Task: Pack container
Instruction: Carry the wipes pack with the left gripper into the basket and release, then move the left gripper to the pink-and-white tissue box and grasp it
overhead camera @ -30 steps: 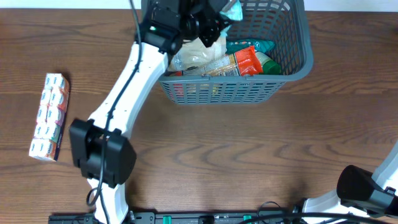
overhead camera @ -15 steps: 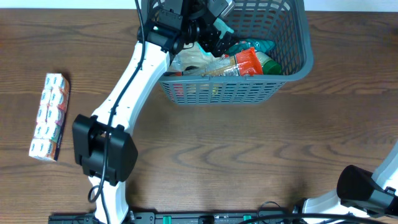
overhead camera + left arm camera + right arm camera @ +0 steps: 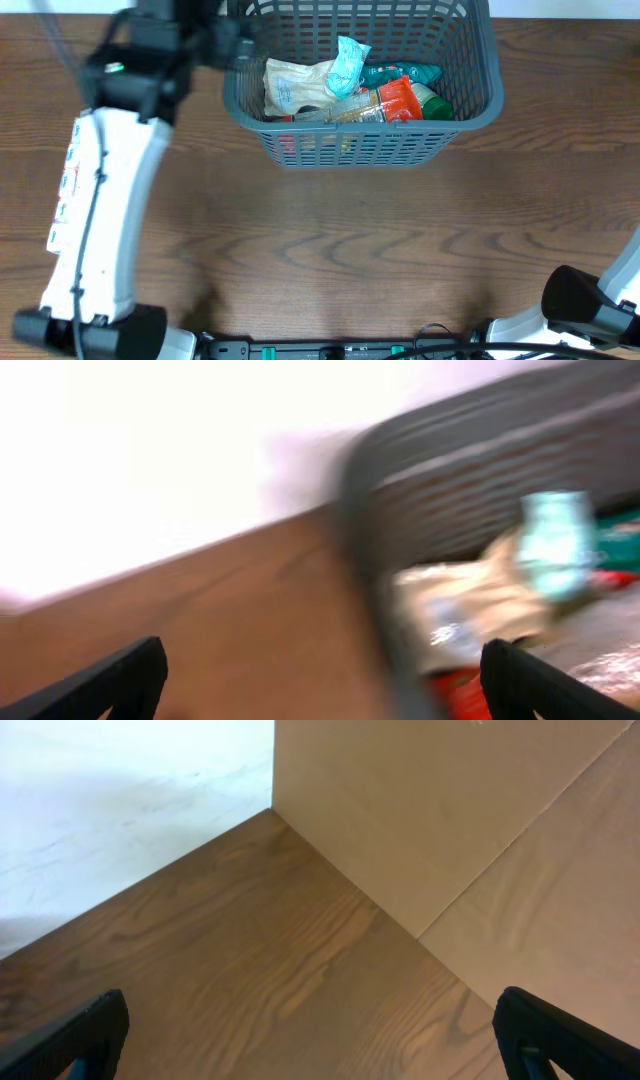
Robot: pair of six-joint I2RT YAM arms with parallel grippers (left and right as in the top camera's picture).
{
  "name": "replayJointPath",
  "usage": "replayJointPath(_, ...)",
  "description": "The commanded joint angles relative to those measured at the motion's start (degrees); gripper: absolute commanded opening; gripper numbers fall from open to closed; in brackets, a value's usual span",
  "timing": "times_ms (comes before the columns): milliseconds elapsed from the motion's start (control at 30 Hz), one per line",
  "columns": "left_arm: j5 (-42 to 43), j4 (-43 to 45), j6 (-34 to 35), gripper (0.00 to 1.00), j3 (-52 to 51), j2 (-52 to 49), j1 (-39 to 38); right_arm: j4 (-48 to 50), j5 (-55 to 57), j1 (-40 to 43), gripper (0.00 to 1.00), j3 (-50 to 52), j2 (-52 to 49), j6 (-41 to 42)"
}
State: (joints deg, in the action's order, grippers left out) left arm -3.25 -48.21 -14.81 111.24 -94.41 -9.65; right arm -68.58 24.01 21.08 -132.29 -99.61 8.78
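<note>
The container (image 3: 360, 145), a dark grey slotted basket, stands at the table's far edge. Inside lie a beige bag (image 3: 295, 88), a teal packet (image 3: 347, 62), an orange pack (image 3: 395, 98) and a green item (image 3: 430, 100). My left gripper (image 3: 222, 42) is blurred, just left of the basket's rim. In the left wrist view the left gripper (image 3: 325, 690) is open and empty, with the basket rim (image 3: 370, 560), the beige bag (image 3: 470, 605) and the teal packet (image 3: 555, 540) ahead. My right gripper (image 3: 315, 1045) is open over bare table.
A white multipack of small cartons (image 3: 53, 240) lies at the left, mostly hidden under the left arm (image 3: 110, 200). The right arm's base (image 3: 590, 305) sits at the near right corner. A pale board (image 3: 450, 810) stands beyond the table in the right wrist view.
The left gripper opened and let go of the teal packet, which now lies in the basket. The left arm then swung out of the basket to the left.
</note>
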Motion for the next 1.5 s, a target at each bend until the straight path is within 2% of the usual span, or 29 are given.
replayJointPath(0,-5.18,-4.17,4.24,0.98,0.37,0.87,6.27,-0.07,0.35,0.26,0.99,0.0,0.24,0.85)
replayJointPath(233,-5.16,-15.76,4.48,0.98,-1.42,-0.09,20.28,-0.07,0.35,0.26,0.99,0.0,0.24,0.85)
replayJointPath(533,-4.74,-15.28,5.05,0.99,-13.77,-0.33,31.95,-0.07,0.35,0.26,0.99,0.0,0.24,0.85)
replayJointPath(767,-4.44,-10.69,3.82,0.98,-27.43,-0.33,36.22,-0.07,0.35,0.26,0.99,0.0,0.24,0.85)
replayJointPath(1000,0.04,-6.99,-7.08,0.99,-36.09,-0.33,37.9,-0.07,0.35,0.26,0.99,0.0,0.24,0.85)
replayJointPath(1400,0.35,0.96,-13.14,0.99,-37.22,-0.52,42.69,-0.07,0.35,0.26,0.99,0.0,0.24,0.85)
replayJointPath(1467,2.54,1.77,-14.82,0.98,-37.22,-0.96,43.45,-0.07,0.35,0.26,0.99,0.0,0.24,0.85)
